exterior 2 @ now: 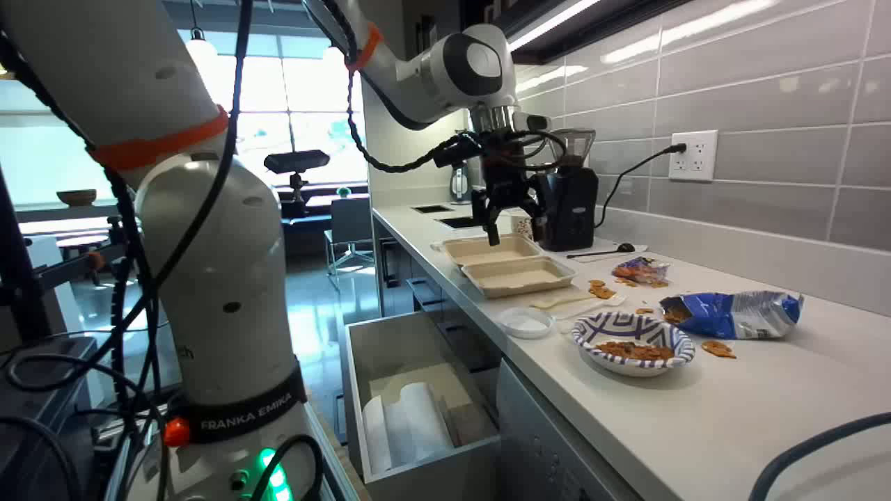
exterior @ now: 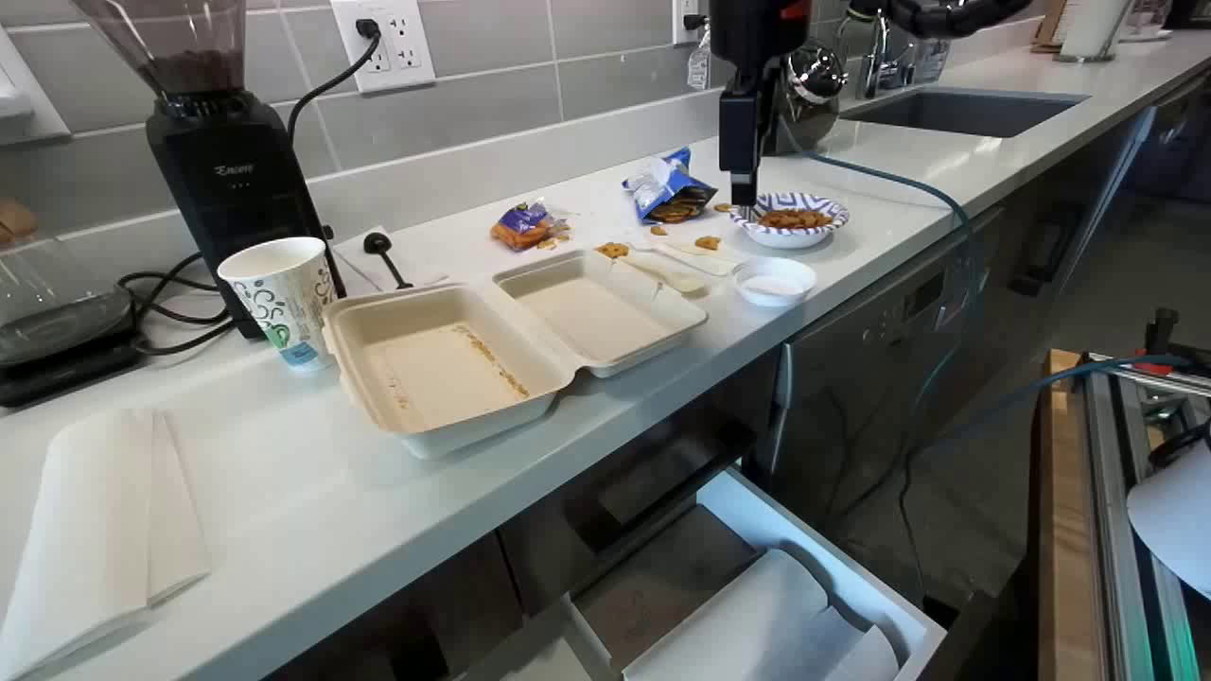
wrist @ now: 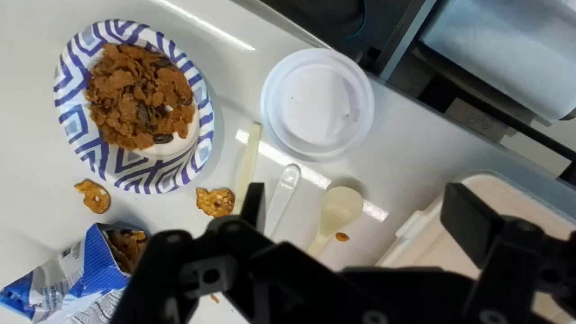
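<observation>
- The black fingers stand wide apart with nothing between them, pointing down from well above the white counter; the gap looks set wide to leave room on either side of what lies below
- A cream plastic spoon with a rounded bowl end lies on the counter, between the two in the wrist view; a slim white plastic utensil lies near it, as if both are laid out ready to hand
- A blue-and-silver foil bag lies on its side, probably too limp to stand, its open mouth showing brown pretzel crisps
- A beige moulded-fibre clamshell box rests opened flat, likely so both halves face up; brown crumbs streak the half nearer the white patterned paper cup, whose contents are hidden
- A white paper bowl with blue-violet geometric patterning holds brown cereal flakes
- Near it sits a small round white plastic tub; I cannot tell whether anything fills it
- A pale open drawer holds white rolled paper
</observation>
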Tool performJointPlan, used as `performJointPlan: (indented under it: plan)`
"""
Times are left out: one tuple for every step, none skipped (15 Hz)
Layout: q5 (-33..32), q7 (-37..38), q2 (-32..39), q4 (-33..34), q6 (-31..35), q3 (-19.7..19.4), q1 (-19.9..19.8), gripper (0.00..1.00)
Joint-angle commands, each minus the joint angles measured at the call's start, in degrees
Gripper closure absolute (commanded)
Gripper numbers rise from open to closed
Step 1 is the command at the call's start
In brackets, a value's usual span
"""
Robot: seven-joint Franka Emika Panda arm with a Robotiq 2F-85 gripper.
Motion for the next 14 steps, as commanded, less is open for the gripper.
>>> performJointPlan:
  plan:
    - [-0.2,0.2,0.0,0.1,-0.2,-0.6,0.6,0.0]
    - [-0.2,0.2,0.0,0.1,-0.2,-0.6,0.6,0.0]
    - [-0.2,0.2,0.0,0.1,-0.2,-0.6,0.6,0.0]
    - [-0.2,0.2,0.0,0.1,-0.2,-0.6,0.6,0.0]
    - [-0.2,0.2,0.0,0.1,-0.2,-0.6,0.6,0.0]
    - [-0.2,0.2,0.0,0.1,-0.2,-0.6,0.6,0.0]
    - [0.2,-0.6,1.5,0.7,1.2,-1.0,0.7,0.0]
    - [-0.1,-0.9,3.0,1.5,2.1,-1.1,0.7,0.0]
    - [-0.4,-1.5,3.9,1.9,3.2,-1.3,0.7,0.0]
    - [-0.7,-2.2,4.8,2.4,4.8,-1.5,0.8,0.0]
    - [-0.4,-3.7,6.0,2.9,6.4,-1.8,0.9,0.0]
    - [-0.7,-4.4,7.1,3.4,7.7,-1.9,0.9,0.0]
    - [-0.3,-6.1,8.5,4.0,9.0,-2.3,1.0,0.0]
    - [-0.2,-7.4,9.8,4.7,10.0,-2.5,1.1,0.0]
